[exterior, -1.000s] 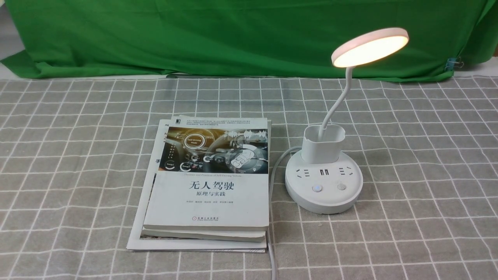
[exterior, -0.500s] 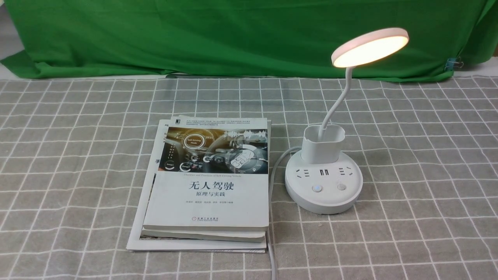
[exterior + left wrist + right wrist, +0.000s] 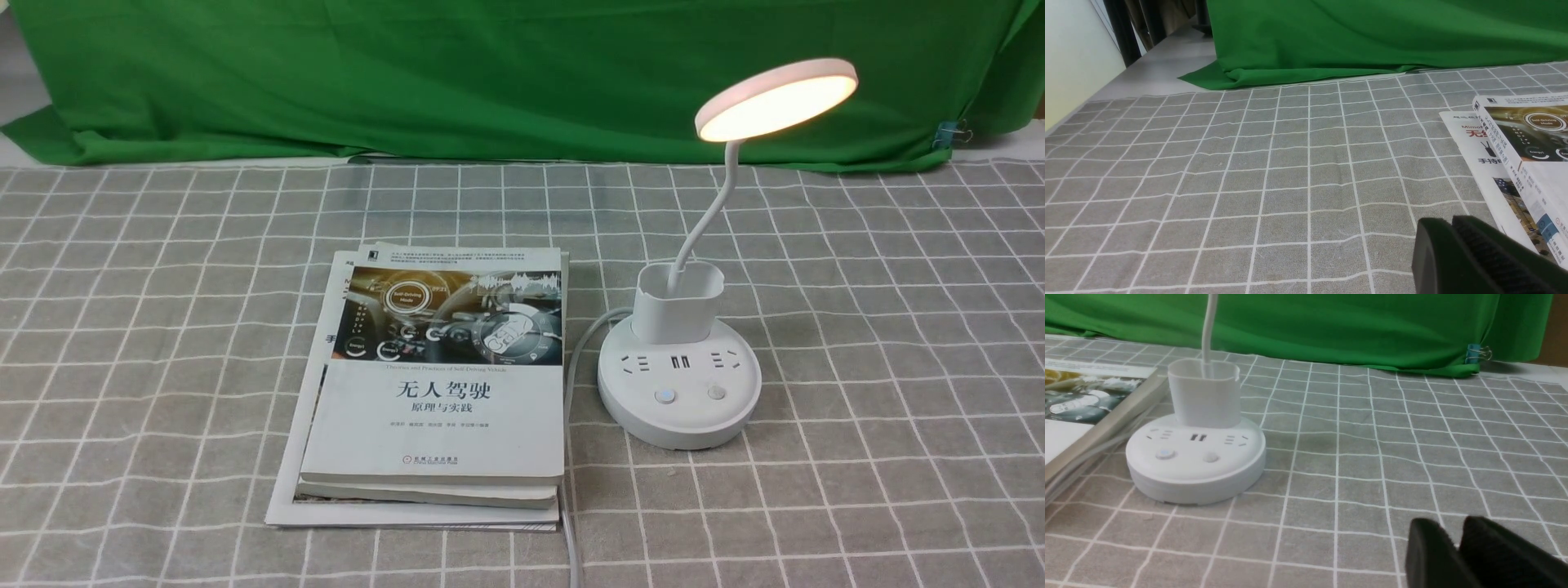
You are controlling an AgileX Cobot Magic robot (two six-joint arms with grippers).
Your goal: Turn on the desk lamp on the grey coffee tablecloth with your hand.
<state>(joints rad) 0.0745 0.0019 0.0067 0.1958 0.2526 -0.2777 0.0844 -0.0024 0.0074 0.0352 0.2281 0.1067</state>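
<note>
desk lamp [image 3: 1195, 457] lit, apart from right tool [image 3: 1457, 547].

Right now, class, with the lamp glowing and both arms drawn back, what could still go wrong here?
1. The desk lamp is already lit; pressing a base button again would probably switch it off.
2. Its cord runs between the books and the base, so a low sweep by the right pincer might snag it.
</note>
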